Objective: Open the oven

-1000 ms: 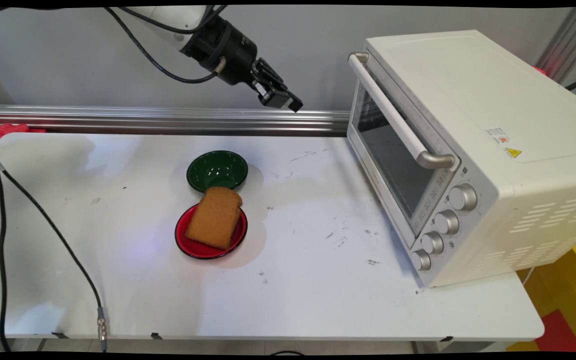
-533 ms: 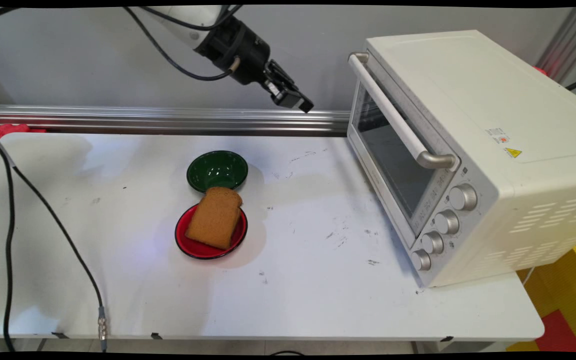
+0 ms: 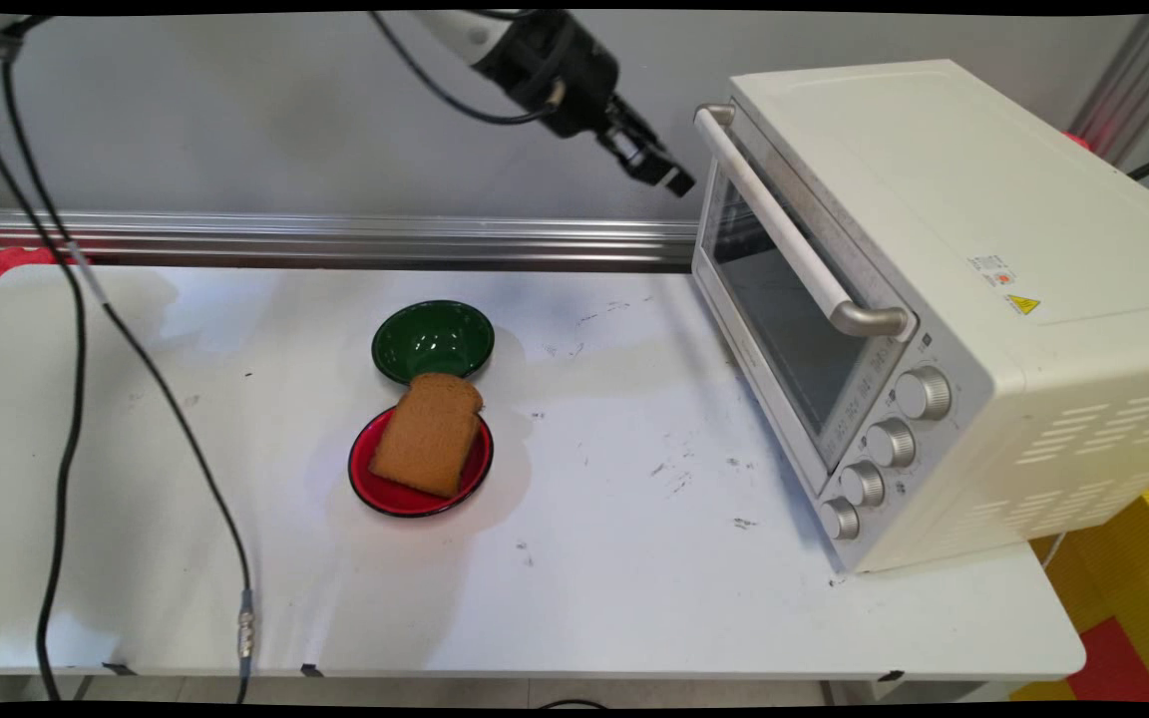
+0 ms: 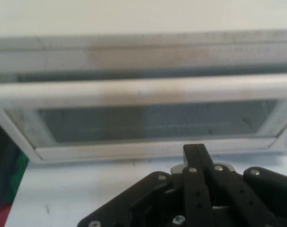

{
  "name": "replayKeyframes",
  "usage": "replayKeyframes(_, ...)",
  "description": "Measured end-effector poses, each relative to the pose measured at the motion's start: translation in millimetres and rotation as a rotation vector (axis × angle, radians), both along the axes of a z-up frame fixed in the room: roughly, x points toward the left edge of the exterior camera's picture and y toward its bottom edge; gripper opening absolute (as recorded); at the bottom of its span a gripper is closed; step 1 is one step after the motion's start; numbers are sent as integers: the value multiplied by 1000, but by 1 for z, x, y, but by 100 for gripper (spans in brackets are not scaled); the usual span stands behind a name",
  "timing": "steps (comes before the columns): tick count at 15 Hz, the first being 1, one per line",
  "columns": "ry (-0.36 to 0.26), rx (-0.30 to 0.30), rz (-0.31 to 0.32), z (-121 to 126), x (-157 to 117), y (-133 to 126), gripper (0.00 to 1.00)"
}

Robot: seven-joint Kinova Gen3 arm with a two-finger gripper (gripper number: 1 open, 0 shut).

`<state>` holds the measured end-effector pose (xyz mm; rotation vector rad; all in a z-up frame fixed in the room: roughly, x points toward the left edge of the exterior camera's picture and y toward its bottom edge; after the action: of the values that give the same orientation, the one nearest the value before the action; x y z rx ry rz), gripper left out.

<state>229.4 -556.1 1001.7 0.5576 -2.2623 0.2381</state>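
The gripper (image 3: 672, 179), clenched on nothing, hovers high just beside the oven (image 3: 944, 299) door's handle (image 3: 784, 224) (far end, door closed). Bread (image 3: 430, 434) sits on the red plate (image 3: 375, 489), well apart on the tabletop (image 3: 634, 558). Any grasp wants squareness to that bar.

Main view: you look down across the table (image 3: 634, 558) toward the wall | hand view: close, facing the oven (image 4: 148, 118) door | shared: oven (image 3: 934, 299) front.

The oven (image 4: 143, 118) fills the view, its door shut. The white handle bar (image 4: 143, 90) runs straight across above the glass window (image 4: 153, 124). The fingers (image 4: 196, 156) are pressed together below it.
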Motion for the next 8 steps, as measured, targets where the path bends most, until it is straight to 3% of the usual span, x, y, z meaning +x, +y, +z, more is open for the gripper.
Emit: replayKeyframes(8, 10, -33, -32, 17, -45, -29, 0)
